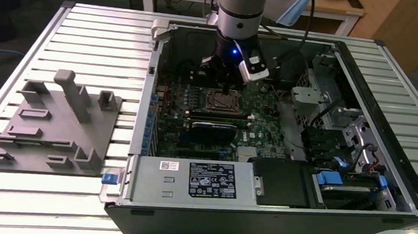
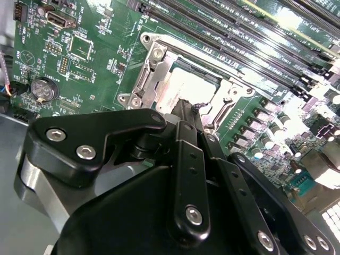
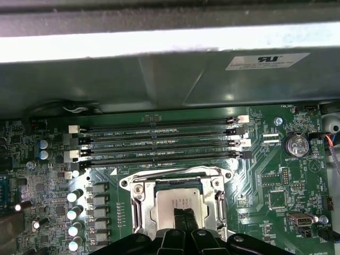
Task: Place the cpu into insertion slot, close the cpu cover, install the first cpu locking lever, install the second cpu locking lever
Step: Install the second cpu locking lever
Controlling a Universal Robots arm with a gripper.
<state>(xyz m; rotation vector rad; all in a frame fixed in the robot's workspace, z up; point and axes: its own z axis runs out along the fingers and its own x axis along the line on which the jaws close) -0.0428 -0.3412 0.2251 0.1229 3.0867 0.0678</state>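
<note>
Black linkage bars of the pincer [image 2: 186, 114] are crowding the second wrist view, and its two fingertips are pressing together over the cpu [image 3: 178, 204], which is sitting flat in the insertion slot [image 3: 139, 210]. Nothing is showing between those tips, so the pincer is looking closed and empty. In the first wrist view the dark tips [image 3: 183, 219] are resting at the edge of the chip's silver top. The cpu cover [image 2: 159, 56] is lying around the chip as a bright metal frame; whether it is latched I cannot tell.

Just beyond the pincer, the first wrist view is showing four long black memory slots [image 3: 159, 141] running side by side, and a round coin battery [image 3: 296, 144] further off to one side. The second wrist view is showing that battery [image 2: 43, 89] too.

From the exterior view, the arm [image 1: 239, 20] is reaching down into an open computer case [image 1: 387, 96] lying on a slatted table [image 1: 90, 26]. Inside the case, away from the pincer, a green circuit board [image 1: 267, 129] is covering the floor and a grey power supply [image 1: 190, 179] is filling the near wall. Outside the case, well apart toward the exterior view's left, a grey fixture tray [image 1: 53, 134] is resting on the table.
</note>
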